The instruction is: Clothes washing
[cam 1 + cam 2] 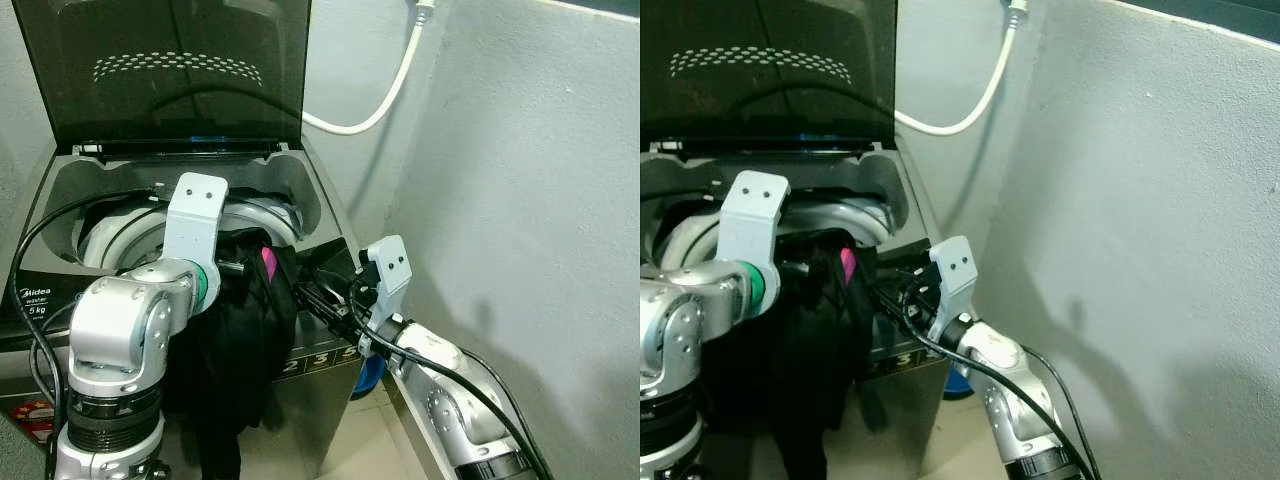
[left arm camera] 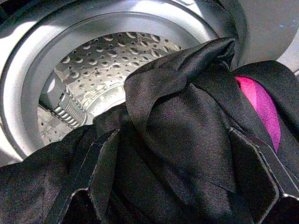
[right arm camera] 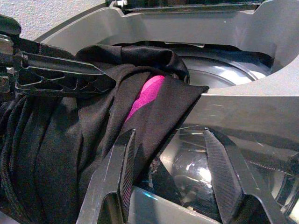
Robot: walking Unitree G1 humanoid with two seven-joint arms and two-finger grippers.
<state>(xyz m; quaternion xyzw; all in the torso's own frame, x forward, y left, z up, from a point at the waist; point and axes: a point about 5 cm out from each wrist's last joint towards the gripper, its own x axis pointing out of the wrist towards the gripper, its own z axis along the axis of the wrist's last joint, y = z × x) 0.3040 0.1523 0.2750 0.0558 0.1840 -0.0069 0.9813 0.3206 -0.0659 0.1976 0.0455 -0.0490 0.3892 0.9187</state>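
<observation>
**Black garment draped over the washer's front rim**

The top-loading washing machine [image 1: 320, 215] stands wedged into a corner, its dark tinted lid [image 1: 170, 70] propped upright; a rough grey plastered wall [image 1: 520, 200] crowds in close on the right, and a white hose [image 1: 375, 105] curves down behind the cabinet; something blue [image 1: 370, 375] sits on the floor in the narrow gap beside the machine. The black garment [image 1: 245, 340] hangs over the front edge, silky and creased, part inside the opening and a long part trailing down the front panel; a bright pink patch [image 3: 147, 93] peeks from its folds. Beneath it, the perforated steel drum [image 2: 117, 60] gleams. The left gripper [image 2: 173, 196] is buried in the cloth, fingers apart with fabric bunched between them; whether it truly grips, I cannot tell. The right gripper [image 3: 170, 172] hovers at the rim with fingers spread wide, one finger [image 3: 124, 163] brushing the garment's edge, holding nothing.
</observation>
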